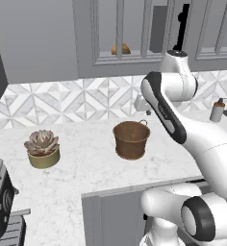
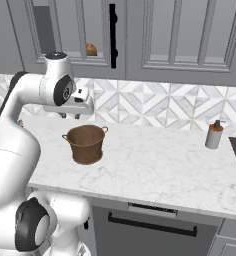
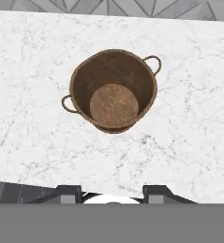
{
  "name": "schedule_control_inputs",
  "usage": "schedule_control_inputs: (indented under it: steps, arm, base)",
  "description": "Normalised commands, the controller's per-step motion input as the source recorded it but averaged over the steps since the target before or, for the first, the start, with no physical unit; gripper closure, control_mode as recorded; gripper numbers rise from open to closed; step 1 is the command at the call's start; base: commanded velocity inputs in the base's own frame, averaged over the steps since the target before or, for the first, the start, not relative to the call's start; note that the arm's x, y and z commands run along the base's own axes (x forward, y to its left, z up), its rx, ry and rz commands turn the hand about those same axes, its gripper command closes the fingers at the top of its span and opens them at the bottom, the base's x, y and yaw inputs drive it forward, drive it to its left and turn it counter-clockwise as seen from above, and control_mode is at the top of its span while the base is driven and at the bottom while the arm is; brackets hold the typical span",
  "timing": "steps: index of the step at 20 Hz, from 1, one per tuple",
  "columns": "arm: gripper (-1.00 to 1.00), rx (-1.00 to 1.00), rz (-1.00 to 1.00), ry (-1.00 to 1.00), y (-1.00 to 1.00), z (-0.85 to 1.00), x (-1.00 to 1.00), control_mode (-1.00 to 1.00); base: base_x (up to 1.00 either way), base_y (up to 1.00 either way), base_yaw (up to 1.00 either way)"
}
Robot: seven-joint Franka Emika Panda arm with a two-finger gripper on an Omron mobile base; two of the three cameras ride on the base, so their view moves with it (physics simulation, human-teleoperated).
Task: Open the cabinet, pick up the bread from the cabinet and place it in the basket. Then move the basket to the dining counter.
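The small golden-brown bread point(image 2: 91, 49) sits high behind the glass-paned grey cabinet door point(image 2: 75, 35), above the downward-pointing gripper point(image 2: 70, 116); its fingers stand apart, holding nothing.

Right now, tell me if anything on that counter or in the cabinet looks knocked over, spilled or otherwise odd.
Nothing stands out. The basket stands upright and empty on the counter, the potted plant and the soap bottle are upright, nothing is spilled, and the bread sits on its shelf behind the cabinet glass.
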Motion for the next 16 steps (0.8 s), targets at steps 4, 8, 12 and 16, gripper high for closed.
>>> schedule_control_inputs:
  steps: [4, 8, 12, 16]
  arm:
    - [-1.00, 0.00, 0.00, -0.02, 0.00, 0.00, -0.67, -1.00]
    - [-1.00, 0.00, 0.00, -0.18, -0.14, 0.27, -0.80, -1.00]
    - [-1.00, 0.00, -0.01, -0.44, -0.46, 0.65, -0.41, -1.00]
    - [-1.00, 0.05, -0.12, -0.38, -0.54, 0.76, -0.07, -1.00]
  base:
    - [0.00, 0.00, 0.00]
    - [0.00, 0.00, 0.00]
    - [0.00, 0.00, 0.00]
    - [0.00, 0.00, 0.00]
